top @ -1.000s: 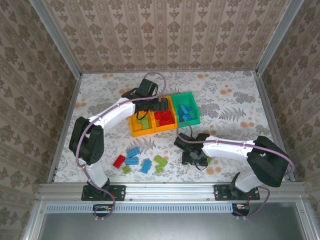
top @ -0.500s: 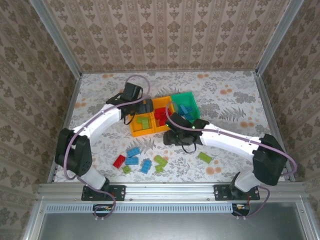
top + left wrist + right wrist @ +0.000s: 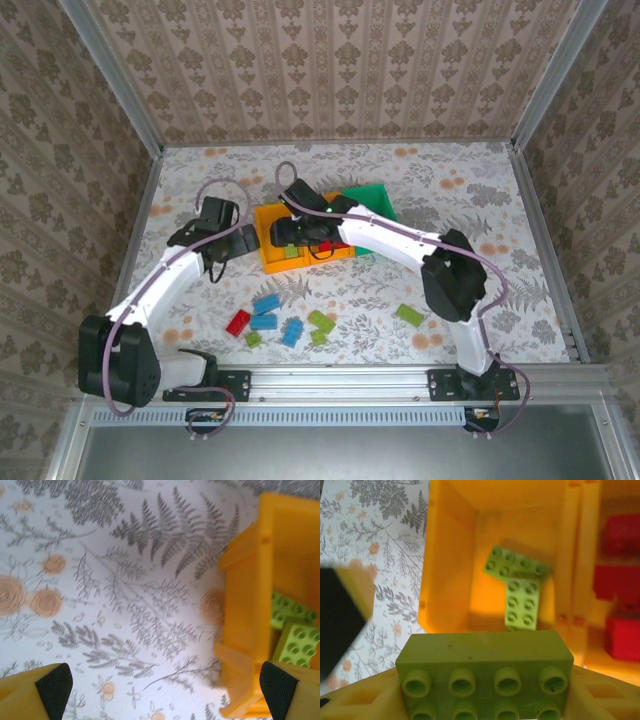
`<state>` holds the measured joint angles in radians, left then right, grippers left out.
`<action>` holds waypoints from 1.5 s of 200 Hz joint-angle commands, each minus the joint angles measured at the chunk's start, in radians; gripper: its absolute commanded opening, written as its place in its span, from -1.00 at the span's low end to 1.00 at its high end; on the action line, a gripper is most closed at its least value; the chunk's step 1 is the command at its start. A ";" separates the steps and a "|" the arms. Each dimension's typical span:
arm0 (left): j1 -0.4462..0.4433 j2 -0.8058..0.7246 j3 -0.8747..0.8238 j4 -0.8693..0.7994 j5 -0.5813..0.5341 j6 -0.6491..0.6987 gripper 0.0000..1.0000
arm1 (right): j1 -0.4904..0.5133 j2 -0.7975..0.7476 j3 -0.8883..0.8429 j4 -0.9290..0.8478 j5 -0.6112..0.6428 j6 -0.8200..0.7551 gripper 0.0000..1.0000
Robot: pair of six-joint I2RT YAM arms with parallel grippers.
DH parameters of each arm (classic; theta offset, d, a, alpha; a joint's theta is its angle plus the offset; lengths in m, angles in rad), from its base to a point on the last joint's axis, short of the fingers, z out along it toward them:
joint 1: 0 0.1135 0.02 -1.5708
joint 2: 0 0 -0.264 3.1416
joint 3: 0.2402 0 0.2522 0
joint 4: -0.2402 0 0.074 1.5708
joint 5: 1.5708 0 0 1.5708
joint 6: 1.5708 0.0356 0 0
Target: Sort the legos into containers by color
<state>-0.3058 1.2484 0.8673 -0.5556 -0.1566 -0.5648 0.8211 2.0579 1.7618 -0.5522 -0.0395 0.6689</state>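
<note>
My right gripper hangs over the left orange-yellow container and is shut on a lime green lego. Below it, two more green legos lie inside that container. Red legos fill the middle orange-yellow container. The green container is partly hidden behind my right arm. My left gripper is open over bare table just left of the containers, with the orange-yellow wall by its right finger. Its jaws hold nothing.
Loose legos lie on the near table: a red one, blue ones, green ones, and a lone green one further right. My right arm stretches across the middle and green containers.
My right arm swung from the near right table up and left to the left orange-yellow container with the green lego. My left arm drew back leftward off the containers.
</note>
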 commanded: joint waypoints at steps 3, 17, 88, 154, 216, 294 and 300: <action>0.006 -0.042 -0.042 -0.048 0.034 -0.035 1.00 | -0.012 0.068 0.080 -0.064 -0.045 -0.023 0.13; -0.001 -0.055 -0.068 -0.057 0.053 -0.051 1.00 | -0.017 0.094 0.105 -0.069 -0.052 -0.024 0.14; -0.110 -0.134 -0.171 -0.107 0.057 -0.155 1.00 | -0.033 0.124 0.127 -0.058 -0.079 -0.026 0.51; -0.234 -0.103 -0.180 -0.121 0.075 -0.273 1.00 | -0.034 0.094 0.130 -0.039 -0.086 -0.025 0.66; -0.319 0.040 -0.126 -0.123 0.137 -0.309 1.00 | -0.051 0.010 0.056 -0.015 -0.070 -0.015 0.67; -0.346 0.138 -0.110 -0.087 0.183 -0.356 0.97 | -0.092 -0.124 -0.075 0.050 -0.064 -0.008 0.68; -0.346 0.143 -0.108 -0.084 0.183 -0.357 0.97 | -0.095 -0.132 -0.085 0.053 -0.062 -0.008 0.68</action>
<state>-0.6441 1.3663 0.7292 -0.6426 0.0032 -0.8879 0.7341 1.9831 1.7134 -0.5205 -0.1131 0.6575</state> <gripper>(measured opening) 0.986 0.842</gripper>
